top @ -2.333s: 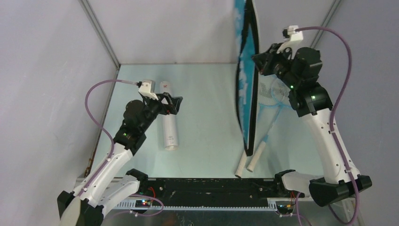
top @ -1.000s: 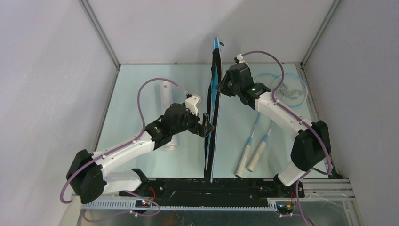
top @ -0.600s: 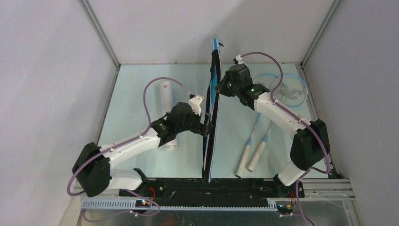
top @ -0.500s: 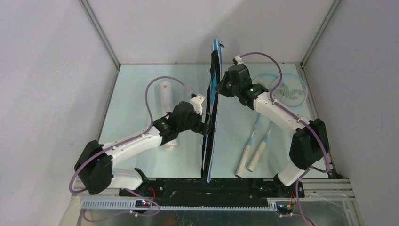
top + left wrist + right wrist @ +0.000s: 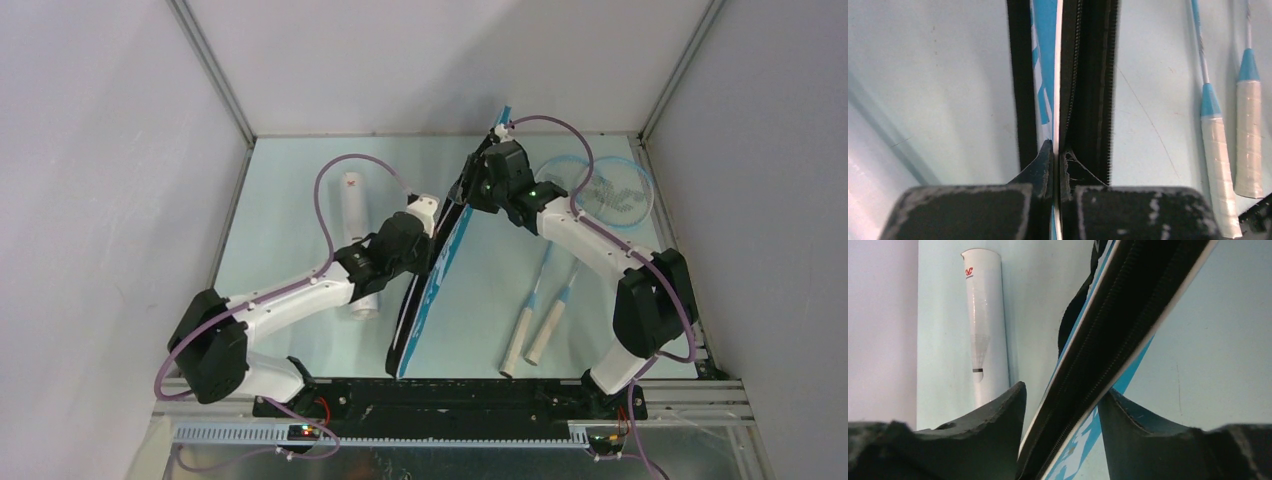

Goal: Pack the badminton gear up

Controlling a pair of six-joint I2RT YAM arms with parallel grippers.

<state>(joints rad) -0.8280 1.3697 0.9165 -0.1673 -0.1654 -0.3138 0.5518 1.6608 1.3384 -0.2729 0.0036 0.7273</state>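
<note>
The blue racket bag (image 5: 432, 285) stands on its thin edge on the pale mint bench (image 5: 290, 200), leaning over. It is a flat, racket-shaped case of smooth blue fabric with white lettering, bordered by a black band with a toothed zip.

The left fingers (image 5: 437, 262) are pressed together on that edge about midway along it. In the left wrist view, the left fingers (image 5: 1055, 161) have their dark, scuffed tips pinching a thin white-and-blue seam of the bag (image 5: 1047, 75), with the zip band running straight ahead of them.

The right fingers (image 5: 478, 190) sit further up the bag and stand partly apart. In the right wrist view, the right fingers (image 5: 1063, 389) straddle the black zip band of the bag (image 5: 1128, 305), which crosses the gap slantwise. I cannot tell whether their pads touch it.

Beyond the right fingers, on the far side of the bag, the long white tube (image 5: 983, 325) lies flat on the bench. It is a glossy cylinder with a small red mark near one end.

Off to the side of the left fingers, two thin rackets (image 5: 1218, 170) lie side by side. Their handles are wrapped in cream tape and end in light blue collars.
</note>
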